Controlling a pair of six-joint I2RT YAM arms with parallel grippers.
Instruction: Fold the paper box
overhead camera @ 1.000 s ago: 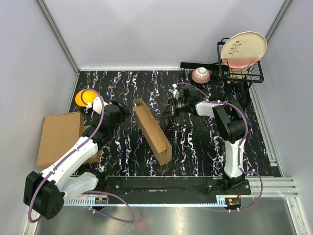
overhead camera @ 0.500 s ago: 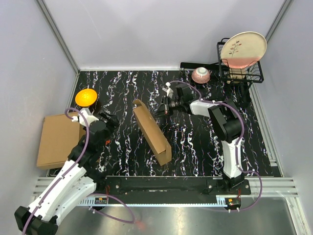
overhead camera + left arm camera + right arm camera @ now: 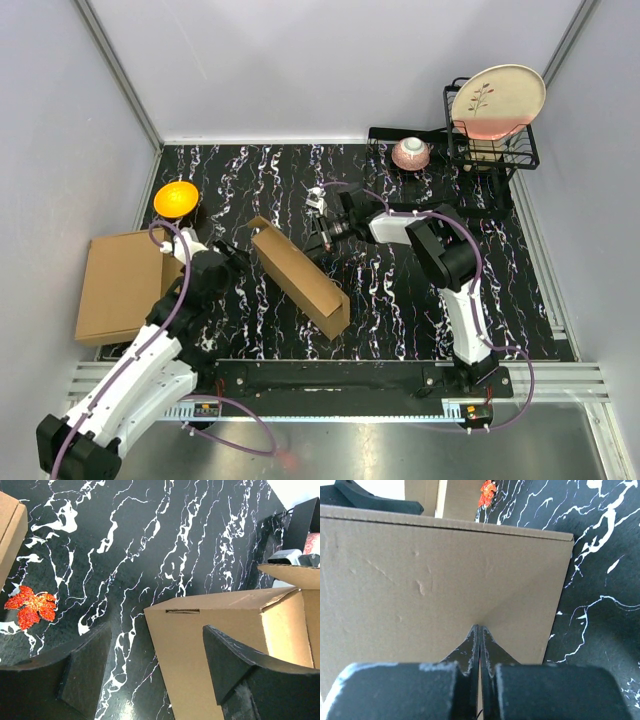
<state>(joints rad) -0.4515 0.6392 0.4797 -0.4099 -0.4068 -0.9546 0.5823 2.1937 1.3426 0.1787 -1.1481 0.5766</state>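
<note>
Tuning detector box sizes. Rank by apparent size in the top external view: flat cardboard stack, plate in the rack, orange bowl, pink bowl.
1. flat cardboard stack, clearly largest
2. plate
3. orange bowl and pink bowl: they look nearly alike, so not ranked against each other

1. Box (image 3: 300,278): plain brown corrugated cardboard, matt; its panel is faintly dented and creased in the right wrist view.
2. Stack (image 3: 120,285): matt brown cardboard, smooth-faced.
3. Table (image 3: 400,290): black marble-look top veined in white, smooth with a slight sheen.
4. Left fingers (image 3: 85,675): matt black plastic, finely grained. Right fingers (image 3: 492,655): black, scuffed whitish along the edges.
5. Rack (image 3: 495,160): black-coated wire metal. Plate (image 3: 497,100): cream ceramic, glazed and glossy.
6. Arm shells (image 3: 150,370): smooth white plastic.
</note>
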